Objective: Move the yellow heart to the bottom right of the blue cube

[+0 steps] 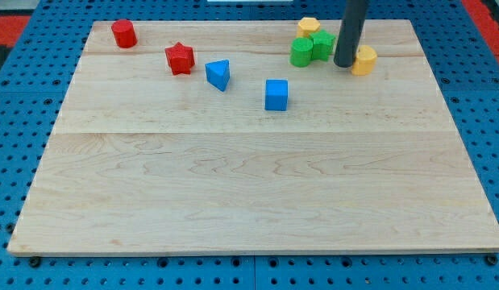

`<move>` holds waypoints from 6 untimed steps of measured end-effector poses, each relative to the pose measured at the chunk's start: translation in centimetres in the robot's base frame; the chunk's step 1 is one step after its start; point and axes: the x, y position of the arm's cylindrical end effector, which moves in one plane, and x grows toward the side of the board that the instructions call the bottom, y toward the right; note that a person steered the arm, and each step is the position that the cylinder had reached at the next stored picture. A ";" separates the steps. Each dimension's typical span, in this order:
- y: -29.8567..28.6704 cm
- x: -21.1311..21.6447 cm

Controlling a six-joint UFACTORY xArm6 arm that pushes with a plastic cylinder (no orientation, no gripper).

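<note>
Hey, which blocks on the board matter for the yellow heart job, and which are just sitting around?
Part of the job:
- yellow heart, touching the right side of my tip
- blue cube, below and to the view's left of the heart

Just lying about:
- red cylinder
- red star
- blue triangular block
- two green blocks
- second yellow block

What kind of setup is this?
Probably a lab tabletop pushing rig: a wooden board on blue pegboard, small coloured blocks like the blue cube, and my tip beside the yellow heart.
</note>
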 end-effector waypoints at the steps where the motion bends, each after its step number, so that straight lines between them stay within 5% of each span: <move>1: 0.4 -4.1; 2: 5.6 -2.9; 3: 1.6 2.7; 6: -0.5 5.4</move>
